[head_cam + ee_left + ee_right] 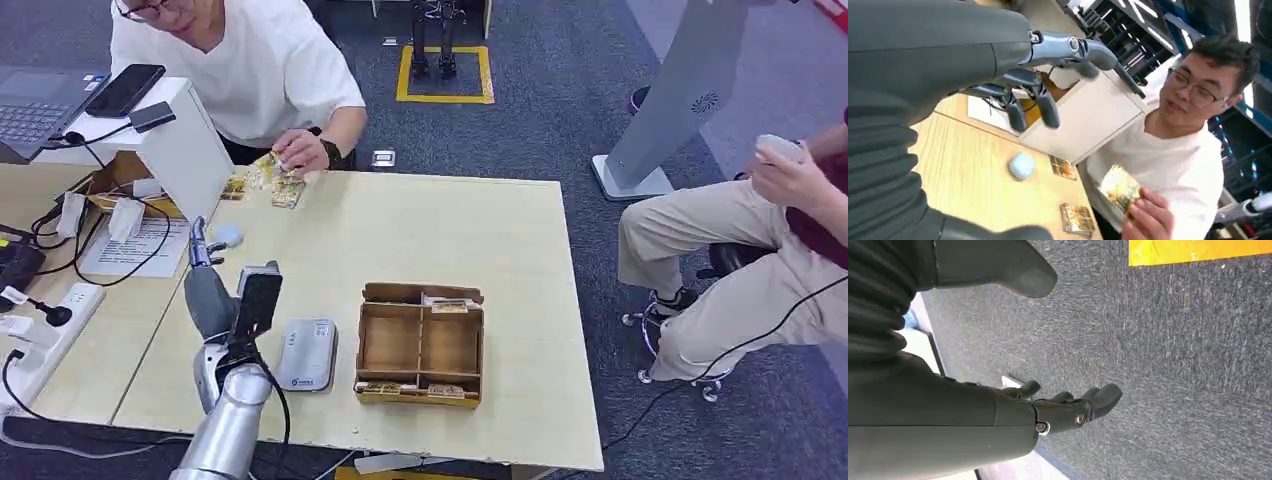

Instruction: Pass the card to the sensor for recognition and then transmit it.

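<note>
The fingers (pixel 1040 102) of the left hand (pixel 203 290) are seen spread and loosely curved, with nothing held between them; the hand is raised above the near left part of the worktop (pixel 400 225), and nothing is touched by it. The fingers (pixel 1098 397) of the right hand (pixel 1063 410) are seen slightly bent and apart, likewise with nothing held, above grey carpet (pixel 1173 365) beside a strip of yellow floor marking (pixel 1198 250). Just beside the left arm, a grey sensor (pixel 307 353) is laid flat on the light wooden worktop, and next to it a brown cardboard tray (pixel 421 343) divided into compartments is placed, with printed cards kept in its narrow slots. At the far edge of the worktop, a card (pixel 1119 187) is held by the hand (pixel 301 151) of a person in a white shirt, and two more cards (pixel 1077 218) are laid on the wood near it. A small pale blue object (pixel 1021 165) is placed near a white stand (pixel 185 150), on which a phone (pixel 125 89) is rested. A sheet of paper, cables and a power strip (pixel 40 330) are spread over the left side. A second person in beige trousers (pixel 720 260) is seated on a stool to the right, near a grey post (pixel 680 100) on the carpet.
</note>
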Robot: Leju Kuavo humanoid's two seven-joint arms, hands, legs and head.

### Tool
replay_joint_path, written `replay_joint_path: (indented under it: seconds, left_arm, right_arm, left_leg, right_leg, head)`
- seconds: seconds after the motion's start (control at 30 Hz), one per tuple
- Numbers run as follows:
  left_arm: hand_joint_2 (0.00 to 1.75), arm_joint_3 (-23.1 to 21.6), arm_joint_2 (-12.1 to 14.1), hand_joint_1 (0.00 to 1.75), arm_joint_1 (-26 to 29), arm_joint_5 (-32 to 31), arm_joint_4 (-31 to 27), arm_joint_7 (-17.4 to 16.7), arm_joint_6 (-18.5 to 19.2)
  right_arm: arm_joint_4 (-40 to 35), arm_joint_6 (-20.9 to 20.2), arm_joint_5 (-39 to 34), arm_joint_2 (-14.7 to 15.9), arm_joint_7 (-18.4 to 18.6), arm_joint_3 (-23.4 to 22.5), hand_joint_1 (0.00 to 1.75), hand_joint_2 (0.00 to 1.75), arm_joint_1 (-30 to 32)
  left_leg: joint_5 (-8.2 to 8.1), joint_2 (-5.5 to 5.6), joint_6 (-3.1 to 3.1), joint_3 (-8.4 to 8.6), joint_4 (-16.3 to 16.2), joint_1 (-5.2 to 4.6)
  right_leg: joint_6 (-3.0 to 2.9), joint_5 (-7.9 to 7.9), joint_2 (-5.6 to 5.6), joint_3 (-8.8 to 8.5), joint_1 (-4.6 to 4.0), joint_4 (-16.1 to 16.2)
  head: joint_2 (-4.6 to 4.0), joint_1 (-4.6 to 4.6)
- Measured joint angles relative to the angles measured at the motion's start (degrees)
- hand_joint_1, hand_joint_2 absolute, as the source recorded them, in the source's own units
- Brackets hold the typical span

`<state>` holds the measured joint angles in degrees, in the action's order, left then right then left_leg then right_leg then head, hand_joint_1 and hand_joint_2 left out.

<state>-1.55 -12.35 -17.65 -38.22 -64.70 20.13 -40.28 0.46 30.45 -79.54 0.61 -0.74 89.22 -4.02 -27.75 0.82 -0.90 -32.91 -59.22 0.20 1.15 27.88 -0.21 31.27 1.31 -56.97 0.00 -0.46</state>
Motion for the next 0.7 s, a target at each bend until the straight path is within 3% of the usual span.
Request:
replay_joint_path:
  seconds: [0.3, 0.5, 0.7]
  left_arm:
    - [1.75, -4.6, 1.9, 0.00, 5.0, 14.5, -11.2, 7.4, 0.1]
    - [1.75, -8.7, 4.0, 0.00, 9.0, 16.5, -19.3, 10.4, 0.1]
    - [1.75, -13.2, 7.2, 0.00, 12.6, 21.2, -25.4, 14.1, 3.4]
  right_arm:
    - [0.0, 1.1, -1.5, 0.0, -0.2, 0.0, 0.00, 1.75, 0.3]
    - [0.0, 1.9, -2.1, 0.0, -0.5, 0.0, 0.00, 1.75, 0.5]
    - [0.0, 2.0, -2.9, 0.0, -1.5, 0.0, 0.00, 1.75, 0.7]
  left_leg:
    - [0.00, 0.00, 0.00, -0.01, 0.0, 0.00]
    - [-0.01, -0.01, 0.00, -0.03, 0.0, 0.00]
    - [0.00, -0.01, 0.00, -0.03, 0.0, 0.00]
  right_leg:
    - [0.00, 0.01, 0.00, 0.02, 0.00, 0.0]
    - [0.01, 0.02, 0.01, 0.04, 0.00, 0.0]
    - [0.01, 0.02, 0.00, 0.04, 0.00, 0.0]
  head:
    - [0.02, 0.00]
    - [0.02, 0.00]
    - [0.02, 0.00]
